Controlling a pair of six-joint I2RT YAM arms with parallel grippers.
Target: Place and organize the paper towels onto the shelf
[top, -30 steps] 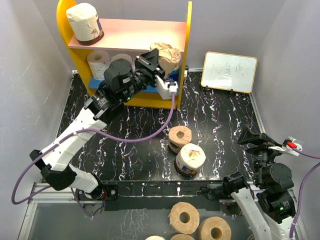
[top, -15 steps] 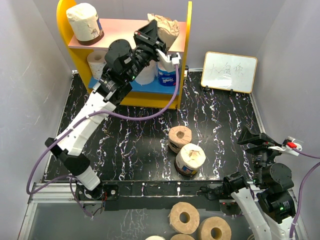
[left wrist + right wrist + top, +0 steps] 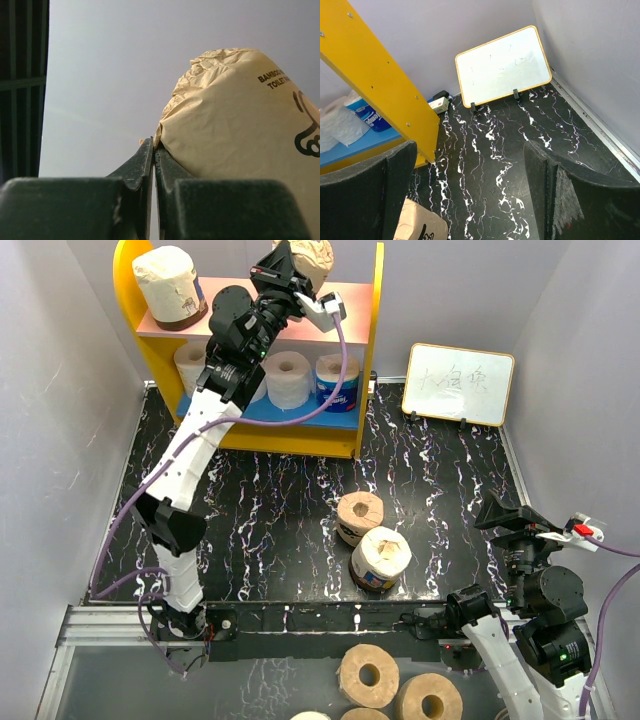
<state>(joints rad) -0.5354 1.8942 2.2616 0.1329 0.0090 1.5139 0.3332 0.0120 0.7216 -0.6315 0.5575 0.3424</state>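
The shelf (image 3: pixel 300 310) stands at the back, with yellow sides, a pink upper board and a blue lower board. My left gripper (image 3: pixel 287 265) is raised above the pink board's right part, shut on the wrapper edge of a tan paper-wrapped roll (image 3: pixel 312 252), which fills the right part of the left wrist view (image 3: pixel 240 130). A white roll with a dark label (image 3: pixel 170 285) stands on the upper board at the left. White rolls (image 3: pixel 288 378) and a blue-wrapped roll (image 3: pixel 337 383) sit on the blue board. A tan roll (image 3: pixel 360 516) and a dark-labelled roll (image 3: pixel 380 558) stand on the table. My right gripper (image 3: pixel 520 520) is open and empty at the near right.
A small whiteboard (image 3: pixel 460 383) leans against the back wall to the right of the shelf; it also shows in the right wrist view (image 3: pixel 502 65). Wider bare tan rolls (image 3: pixel 368 675) lie below the table's front edge. A purple cable hangs from the left arm. Walls close both sides.
My left arm has lifted the tan wrapped roll a little higher, from about the pink board's height to above it. The right arm has not moved.
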